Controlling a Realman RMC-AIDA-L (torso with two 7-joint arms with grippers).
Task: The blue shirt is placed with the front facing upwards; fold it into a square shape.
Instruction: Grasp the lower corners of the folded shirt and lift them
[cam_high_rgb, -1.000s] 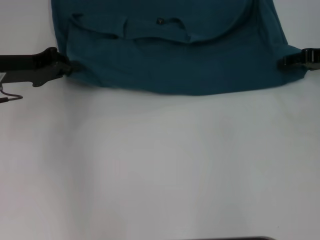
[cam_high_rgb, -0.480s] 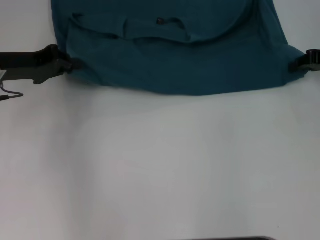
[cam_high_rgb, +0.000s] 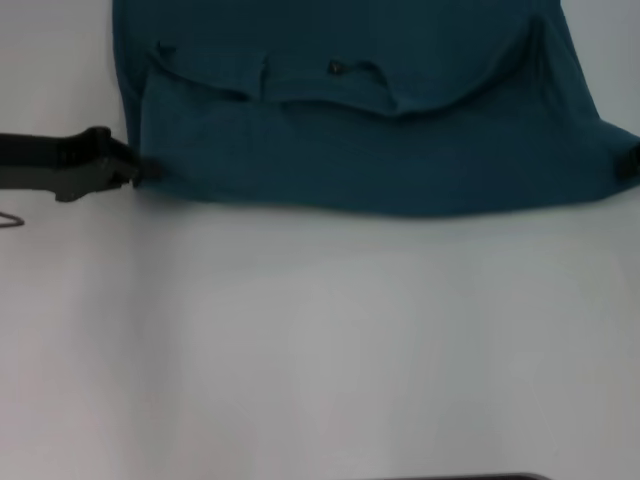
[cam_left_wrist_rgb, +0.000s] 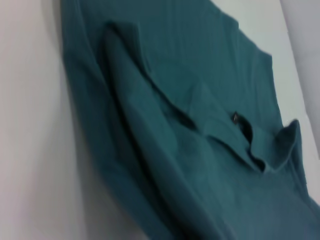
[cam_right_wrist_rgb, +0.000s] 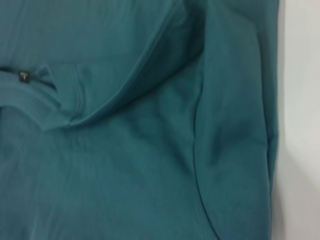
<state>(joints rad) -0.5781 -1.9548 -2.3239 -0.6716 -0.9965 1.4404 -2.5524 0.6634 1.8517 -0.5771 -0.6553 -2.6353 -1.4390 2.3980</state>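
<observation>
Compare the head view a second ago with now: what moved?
The dark teal-blue cotton shirt slid toward the robot's right and slightly nearer. The right gripper went outward with it, now almost out of view at the edge. The left gripper followed at the shirt's left corner. The fold and the white table look unchanged.

The blue shirt (cam_high_rgb: 360, 130) runs off the top of the head view, so its far part can't be seen. The right gripper (cam_high_rgb: 630, 160) is nearly cut off at the edge, just a dark bit showing at the shirt's corner. The left gripper (cam_high_rgb: 135, 172) has its tips buried against the cloth edge, pinched shut on it. Neither wrist view shows any fingers.
</observation>
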